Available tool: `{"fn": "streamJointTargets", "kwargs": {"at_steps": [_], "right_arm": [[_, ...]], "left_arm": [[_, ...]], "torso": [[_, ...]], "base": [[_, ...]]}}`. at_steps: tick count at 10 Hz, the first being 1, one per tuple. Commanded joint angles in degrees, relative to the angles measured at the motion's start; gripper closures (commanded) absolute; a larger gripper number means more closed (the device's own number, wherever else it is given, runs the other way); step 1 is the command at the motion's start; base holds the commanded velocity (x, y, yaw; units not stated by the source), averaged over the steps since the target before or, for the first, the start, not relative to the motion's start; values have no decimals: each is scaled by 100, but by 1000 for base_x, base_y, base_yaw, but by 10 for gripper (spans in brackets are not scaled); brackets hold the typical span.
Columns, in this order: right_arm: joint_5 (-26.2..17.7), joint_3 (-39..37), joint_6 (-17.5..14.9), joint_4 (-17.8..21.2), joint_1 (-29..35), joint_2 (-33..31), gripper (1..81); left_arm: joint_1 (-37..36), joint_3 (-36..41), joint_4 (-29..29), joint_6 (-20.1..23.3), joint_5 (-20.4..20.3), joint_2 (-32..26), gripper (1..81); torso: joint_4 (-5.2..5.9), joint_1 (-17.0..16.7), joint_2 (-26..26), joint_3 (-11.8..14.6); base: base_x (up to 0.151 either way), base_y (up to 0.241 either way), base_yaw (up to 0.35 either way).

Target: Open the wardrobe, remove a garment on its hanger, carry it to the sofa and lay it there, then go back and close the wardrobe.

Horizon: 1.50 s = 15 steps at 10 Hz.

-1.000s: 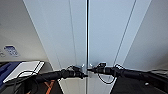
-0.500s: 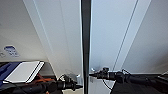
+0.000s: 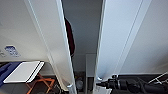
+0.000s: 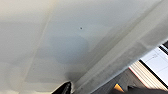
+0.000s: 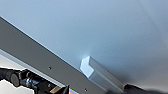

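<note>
With the wardrobe (image 3: 82,47) partly open and its doors running vertically, the right gripper (image 3: 100,85) sits at the right door's handle (image 3: 99,79), farther away than the left arm; whether its fingers are clamped, together or apart cannot be told.

one wardrobe (image 3: 82,37), standing ajar. two white doors (image 3: 47,42), one each side of the gap. two silver handles (image 3: 70,86) at the inner door edges. one dark red garment (image 3: 70,37) in the gap. one white board (image 3: 23,72). one orange frame (image 3: 41,83).
</note>
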Motion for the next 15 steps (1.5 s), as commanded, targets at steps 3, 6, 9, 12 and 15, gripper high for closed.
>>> {"fn": "streamJointTargets", "kwargs": {"at_steps": [3, 6, 9, 12, 15], "right_arm": [[379, 1892, 87, -665, -410, -1830, 10], [626, 2335, 87, -860, -753, -2582, 10], [1098, 2415, 69, -1087, -1298, -3459, 10], [1127, 1732, 139, -1071, -1570, -4023, 10], [398, 375, 553, -640, -1597, -3883, 10]], "left_arm": [[386, 1328, 99, -121, 822, -997, 10], [1027, 1533, 354, -112, 257, -1625, 10], [1749, 1498, 583, -112, -488, -2186, 10], [2320, 1078, 496, -164, -1033, -2258, 10], [2979, 391, 451, -191, -1615, -1977, 10]], "torso": [[0, 0, 0, 0], [0, 0, 0, 0], [0, 0, 0, 2], [0, 0, 0, 4], [0, -24, -13, 11]], "base": [[0, 0, 0], [0, 0, 0], [0, 0, 0], [0, 0, 0], [0, 0, 0]]}}
